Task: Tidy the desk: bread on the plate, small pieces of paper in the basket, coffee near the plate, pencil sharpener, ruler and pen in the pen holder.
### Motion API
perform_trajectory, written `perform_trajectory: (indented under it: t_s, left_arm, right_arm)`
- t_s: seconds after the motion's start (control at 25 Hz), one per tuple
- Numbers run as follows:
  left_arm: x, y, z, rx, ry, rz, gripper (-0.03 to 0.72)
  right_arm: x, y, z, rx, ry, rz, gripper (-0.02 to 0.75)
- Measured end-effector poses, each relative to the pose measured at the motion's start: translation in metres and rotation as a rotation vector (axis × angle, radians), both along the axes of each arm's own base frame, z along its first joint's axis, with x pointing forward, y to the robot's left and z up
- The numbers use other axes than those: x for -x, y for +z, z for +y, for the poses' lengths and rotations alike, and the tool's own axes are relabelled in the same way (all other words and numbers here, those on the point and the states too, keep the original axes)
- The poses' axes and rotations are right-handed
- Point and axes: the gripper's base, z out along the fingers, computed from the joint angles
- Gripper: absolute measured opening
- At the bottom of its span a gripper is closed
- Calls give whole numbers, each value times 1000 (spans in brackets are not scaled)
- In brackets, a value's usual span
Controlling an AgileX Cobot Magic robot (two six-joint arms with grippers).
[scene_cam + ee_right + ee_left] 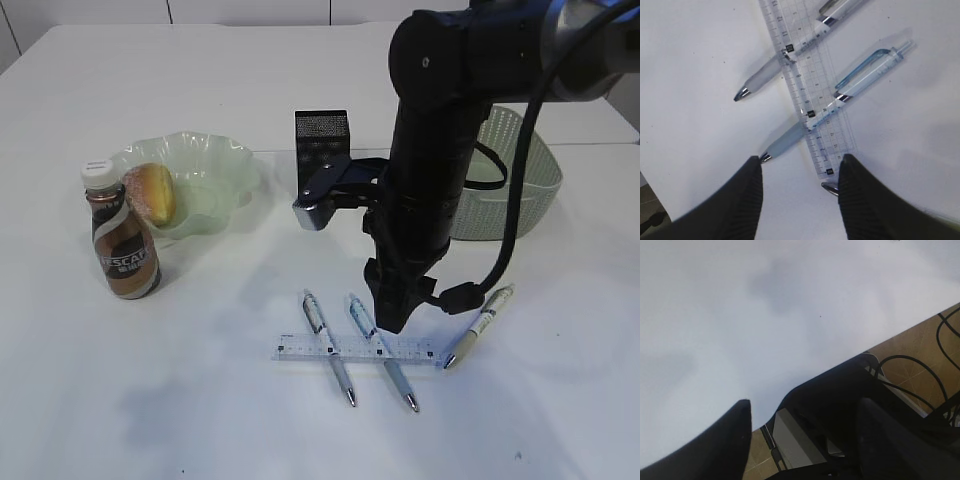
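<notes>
Pen (829,187) tip, perhaps, behind fingers (867,200)

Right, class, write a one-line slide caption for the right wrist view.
Open right pincer hovers above a clear ruler crossed by two pens on a white table.

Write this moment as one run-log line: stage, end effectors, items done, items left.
stage: reaching for pens | right end effector: open above ruler | left end effector: open, idle | done: bread on plate | left: ruler, pens
</notes>
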Motion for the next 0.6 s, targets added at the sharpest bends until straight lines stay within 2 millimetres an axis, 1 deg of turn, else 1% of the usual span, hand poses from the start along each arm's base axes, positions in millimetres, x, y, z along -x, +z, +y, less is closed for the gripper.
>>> perform_trajectory:
  t_s: [0.24,0.6]
  left_arm:
    - [-2,1,0,7,6,-21,466]
    - [-10,4,-2,34,30,-108,459]
  right_arm:
    - [0,0,0,-1,14,-1,394]
    - [0,0,0,1,32,-5,394]
